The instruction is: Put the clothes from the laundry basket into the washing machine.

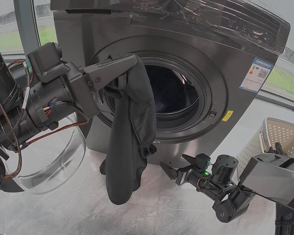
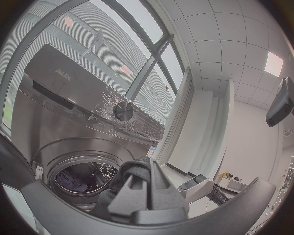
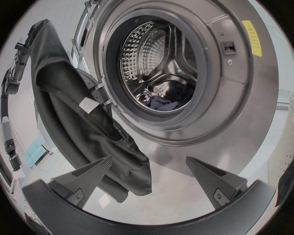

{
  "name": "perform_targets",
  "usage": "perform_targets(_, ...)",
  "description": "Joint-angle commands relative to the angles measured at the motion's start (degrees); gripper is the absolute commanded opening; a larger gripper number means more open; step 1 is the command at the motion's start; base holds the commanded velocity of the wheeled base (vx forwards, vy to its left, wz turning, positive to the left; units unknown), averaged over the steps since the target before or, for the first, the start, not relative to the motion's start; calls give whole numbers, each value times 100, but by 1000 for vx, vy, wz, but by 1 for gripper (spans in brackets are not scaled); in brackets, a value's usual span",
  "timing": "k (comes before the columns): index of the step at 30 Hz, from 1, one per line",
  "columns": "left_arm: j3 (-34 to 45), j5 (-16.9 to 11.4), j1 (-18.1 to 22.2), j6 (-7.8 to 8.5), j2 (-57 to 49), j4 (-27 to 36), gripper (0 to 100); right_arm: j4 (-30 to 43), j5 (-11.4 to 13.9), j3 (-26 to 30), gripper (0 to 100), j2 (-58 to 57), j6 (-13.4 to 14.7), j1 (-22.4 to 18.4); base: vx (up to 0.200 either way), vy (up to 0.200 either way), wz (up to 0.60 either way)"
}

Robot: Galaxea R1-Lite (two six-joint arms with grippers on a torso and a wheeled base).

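Left gripper (image 1: 128, 64): raised in front of the door opening, fingers pinched tight on the top of a dark garment (image 1: 128, 139). The garment hangs long and limp from it, draping across the left part of the opening. Right gripper (image 1: 176, 164): low in front of the washing machine (image 1: 204, 40) base, just right of the hanging cloth, fingers spread wide, nothing between them. Glass door (image 1: 54, 160) swung open to the left. White laundry basket (image 1: 288, 136) stands on the floor right of the machine. Deep in the drum (image 3: 159, 55), dark blue clothes (image 3: 162, 102) lie at the bottom.
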Motion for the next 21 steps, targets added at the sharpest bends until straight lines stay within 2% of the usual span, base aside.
perform_targets(1,-10,1,-15,-4,25,-3,0,9,144,-76,100,260,-16,129,0,0,0)
perform_targets(8,-27,1,-24,-4,60,-3,0,150,214,-674,100,471,-25,331,0,0,0)
perform_targets(15,-19,10,-24,-4,60,-3,0,273,407,-1131,100,655,19,463,0,0,0)
perform_targets(21,-10,19,-15,5,60,-3,0,246,636,-1922,100,1007,54,454,0,0,0)
